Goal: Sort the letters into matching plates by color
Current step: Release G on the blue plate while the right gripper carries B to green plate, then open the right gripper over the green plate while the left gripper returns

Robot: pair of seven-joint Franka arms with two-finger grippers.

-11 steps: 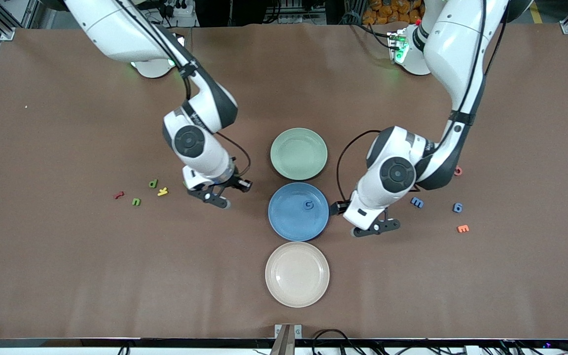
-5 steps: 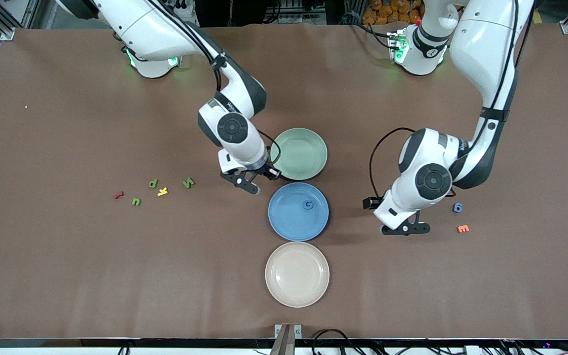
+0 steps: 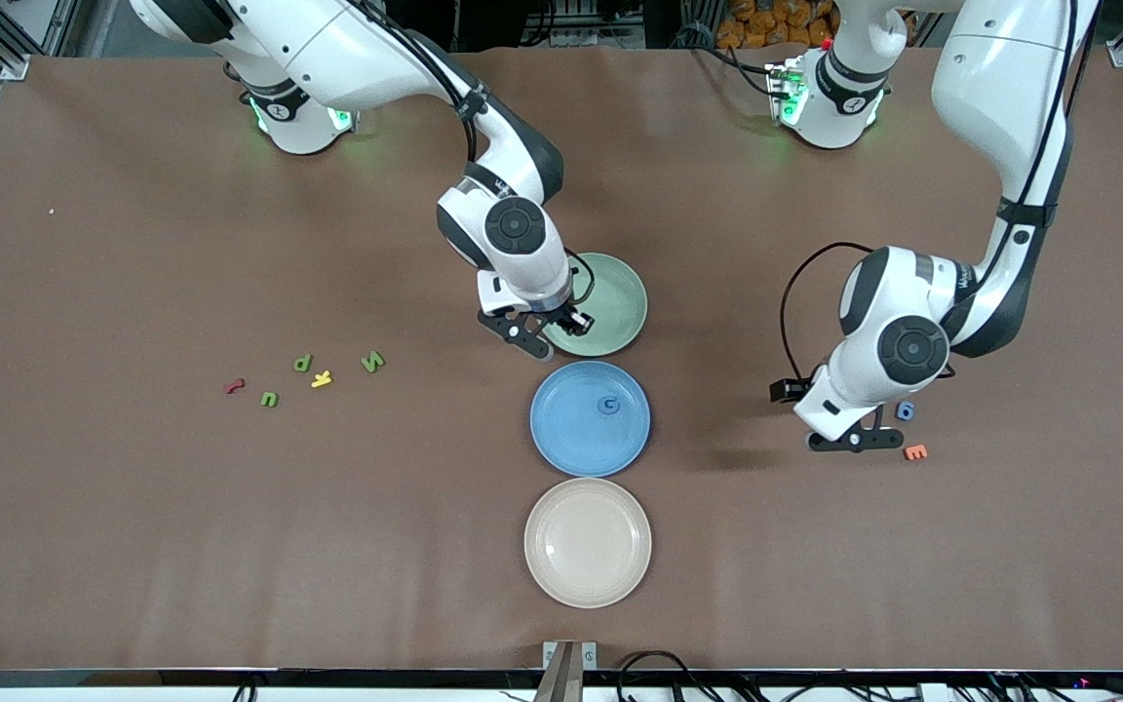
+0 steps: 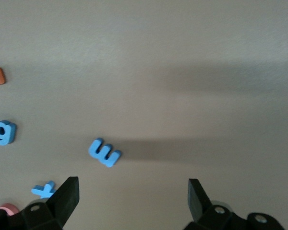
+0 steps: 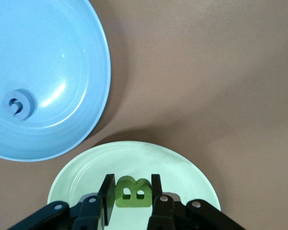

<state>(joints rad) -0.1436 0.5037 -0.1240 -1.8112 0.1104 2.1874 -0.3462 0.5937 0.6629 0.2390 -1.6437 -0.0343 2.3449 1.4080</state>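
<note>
Dropping the green letter softly is the job right now, and the landmark to go by is the green plate [image 3: 610,302]. Start with the biggest things: the two arms. The right arm reaches in over the edge of the green plate, and the left arm hangs well apart from the green plate, out toward the left arm's end of the table. Next come the plates: the blue plate [image 3: 590,418] sits just beside the green plate, nearer the front camera, with a small blue letter [image 3: 609,405] already in it, and the cream plate [image 3: 588,542] lies nearer again. Then the claws. The right gripper [image 5: 129,191] is squeezed tight on a green letter B [image 5: 132,192] and holds it up over the green plate, close to the rim. To do this well, it should slide a bit more toward the middle, go low, then let go, so the letter does not bounce out. The left gripper [image 4: 133,196] is wide open and holds nothing; a blue letter [image 4: 104,152] lies on the table under it, far from the green plate. Smallest of all, more green letters [image 3: 372,361] wait well apart from the green plate, toward the right arm's end.
</note>
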